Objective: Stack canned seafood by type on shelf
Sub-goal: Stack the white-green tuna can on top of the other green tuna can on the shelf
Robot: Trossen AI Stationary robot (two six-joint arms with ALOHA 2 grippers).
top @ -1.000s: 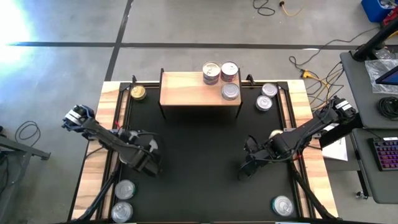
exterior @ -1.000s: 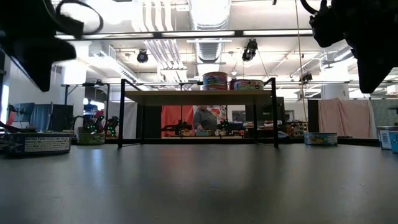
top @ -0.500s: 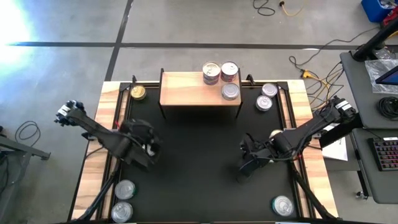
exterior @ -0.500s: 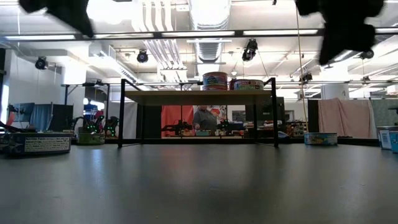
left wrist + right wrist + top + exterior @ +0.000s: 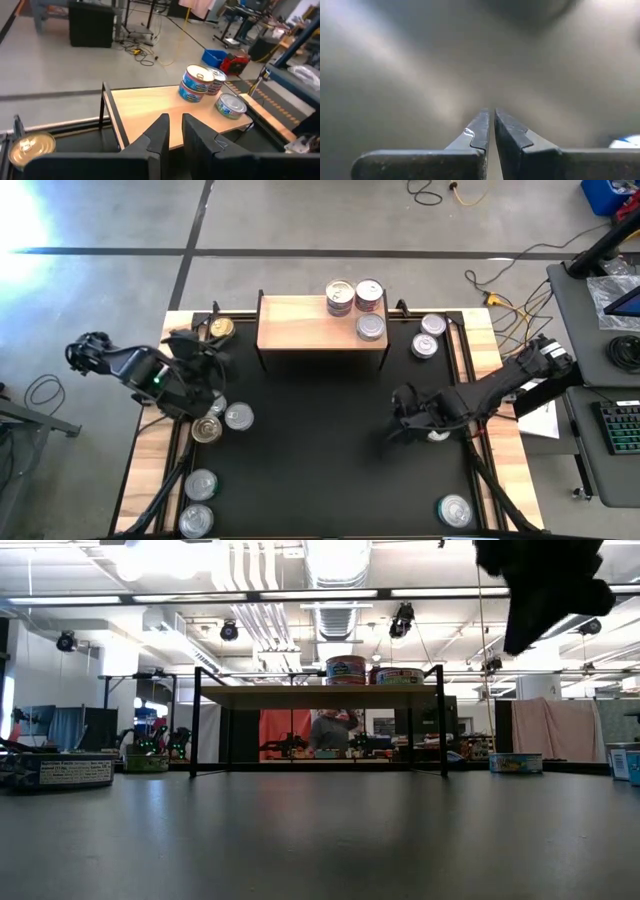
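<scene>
Currently, five cans [image 5: 355, 305] are seen on the shelf [image 5: 300, 322], four of them stacked in twos; others lie scattered on the table [image 5: 480, 330]. Nothing is held by the left claw [image 5: 172, 131], slightly open near the shelf's left end. The right claw [image 5: 490, 127] is clenched empty. Matching labels should be confirmed before stacking; side labels are hidden from above.

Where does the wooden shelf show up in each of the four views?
High view: shelf at top centre, five tins at its right end.
Low view: shelf at mid-height, centre, on black legs, tins on top.
Left wrist view: shelf in the middle, beyond the left hand.
Right wrist view: not in it.
Shared landmark: the stacked cans.
</scene>
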